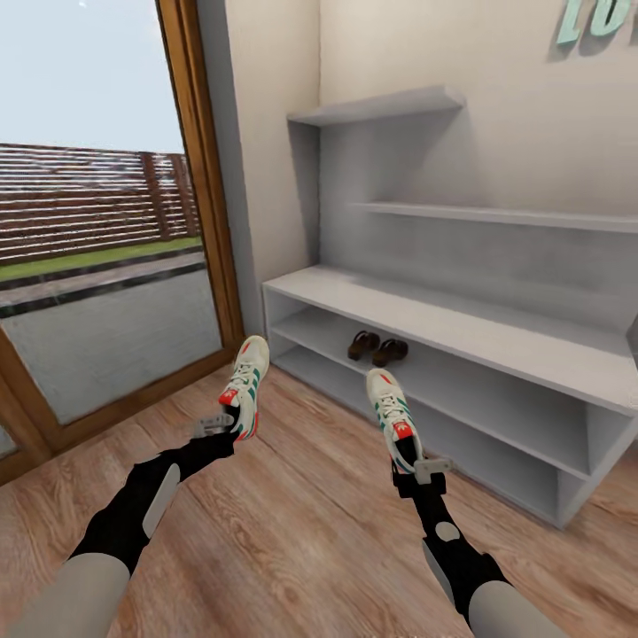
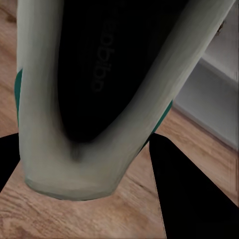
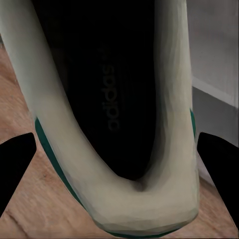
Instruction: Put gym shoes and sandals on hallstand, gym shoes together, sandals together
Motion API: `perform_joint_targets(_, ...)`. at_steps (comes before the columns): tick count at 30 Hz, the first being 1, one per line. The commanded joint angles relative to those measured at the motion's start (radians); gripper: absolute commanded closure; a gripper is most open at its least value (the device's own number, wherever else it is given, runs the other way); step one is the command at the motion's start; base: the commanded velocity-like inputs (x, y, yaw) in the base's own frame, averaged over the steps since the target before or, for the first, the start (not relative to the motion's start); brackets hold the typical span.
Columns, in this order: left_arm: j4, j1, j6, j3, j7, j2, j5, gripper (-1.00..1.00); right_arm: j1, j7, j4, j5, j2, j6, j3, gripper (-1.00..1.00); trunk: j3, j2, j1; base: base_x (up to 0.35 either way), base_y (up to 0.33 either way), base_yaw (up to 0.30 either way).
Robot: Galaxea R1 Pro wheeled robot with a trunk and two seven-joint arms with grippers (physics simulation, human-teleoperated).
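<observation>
Each of my grippers holds one white gym shoe by its heel, above the wood floor (image 1: 292,523). My left gripper (image 1: 221,427) is shut on the left gym shoe (image 1: 247,372), whose toe points toward the rack. My right gripper (image 1: 416,465) is shut on the right gym shoe (image 1: 391,409), held just in front of the grey hallstand (image 1: 461,332). Both dark brown sandals (image 1: 377,347) lie side by side on the hallstand's middle tier. The left wrist view looks into the shoe's dark opening (image 2: 94,74); the right wrist view looks into the other shoe (image 3: 109,99).
A wood-framed glass door (image 1: 97,266) stands at the left, beside the rack's left end. The hallstand's top board (image 1: 496,337) and upper shelves (image 1: 381,106) are bare. Plank floor stretches between my arms.
</observation>
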Motion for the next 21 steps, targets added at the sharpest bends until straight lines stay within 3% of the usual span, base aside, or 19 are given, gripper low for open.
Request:
perform_joint_targets(1, -0.001, 0.0, 0.009, 0.002, -0.003, 0.0, 0.008, 1.0, -0.001, -0.003, 0.001, 0.011, 0.001, -0.003, -0.006, 1.0, -0.001, 0.0, 0.0, 0.0, 0.0, -0.257)
perform_joint_targets(6, -0.001, 0.0, 0.009, 0.001, -0.003, 0.0, 0.009, 1.0, -0.001, -0.003, 0.002, 0.011, 0.001, -0.003, -0.006, 1.0, -0.001, 0.0, 0.0, 0.0, 0.025, -0.257)
perform_joint_targets(11, -0.001, 0.0, 0.009, 0.001, -0.003, 0.0, 0.009, 1.0, -0.001, -0.003, 0.002, 0.011, 0.001, -0.003, -0.006, 1.0, -0.001, 0.0, 0.0, 0.0, 0.242, -0.257)
perform_joint_targets(21, -0.001, 0.0, 0.009, 0.001, -0.003, 0.0, 0.009, 1.0, -0.001, -0.003, 0.002, 0.011, 0.001, -0.003, -0.006, 1.0, -0.001, 0.0, 0.0, 0.001, 0.019, -0.257)
